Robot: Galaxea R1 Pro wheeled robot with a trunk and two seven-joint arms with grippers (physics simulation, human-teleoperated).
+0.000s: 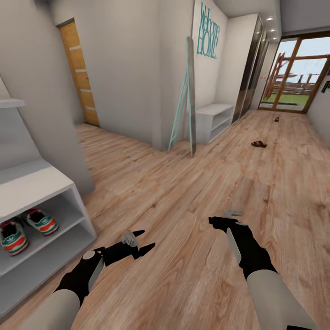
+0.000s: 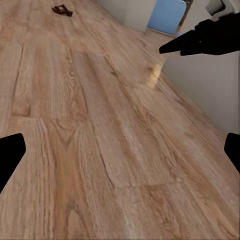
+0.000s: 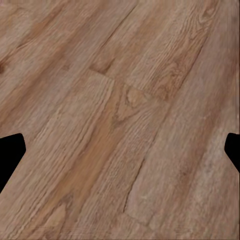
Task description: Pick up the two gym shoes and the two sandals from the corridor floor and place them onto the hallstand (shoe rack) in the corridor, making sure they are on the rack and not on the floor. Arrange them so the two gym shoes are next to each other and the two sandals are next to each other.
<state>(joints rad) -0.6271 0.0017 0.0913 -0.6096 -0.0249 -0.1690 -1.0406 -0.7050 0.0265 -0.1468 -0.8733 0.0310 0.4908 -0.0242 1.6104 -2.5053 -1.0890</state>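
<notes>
Corridor floor [image 1: 183, 192]: light brown wood-grain planks, running from the near foreground to a far glazed door [image 1: 298, 73].

Hallstand [image 1: 41, 183]: pale grey-white, at near left, with open shelf tiers.

Gym shoes, two: cream-white with green stripes and red-orange patches. Left gym shoe [image 1: 13, 237] and right gym shoe [image 1: 42, 221] stand side by side on the hallstand's upper open shelf, close together.

Sandals, two: brown. Nearer sandal [image 1: 259, 144] lies on the floor far right of centre; it also shows in the left wrist view [image 2: 62, 9]. Farther sandal [image 1: 276, 119] lies on the floor beyond it, near the glazed door, well apart from the first.

Left gripper [image 1: 142, 242]: low over bare floor, near left, fingers spread apart, holding nothing.

Right gripper [image 1: 219, 222]: low over bare floor, near right, fingers parted wide in its wrist view, holding nothing.

Other: standing mirror [image 1: 188, 96] with teal frame leaning at a wall corner; plain low white unit [image 1: 213, 119] just beyond it; teal wall lettering [image 1: 207, 34]; wooden door [image 1: 80, 73] far left.
</notes>
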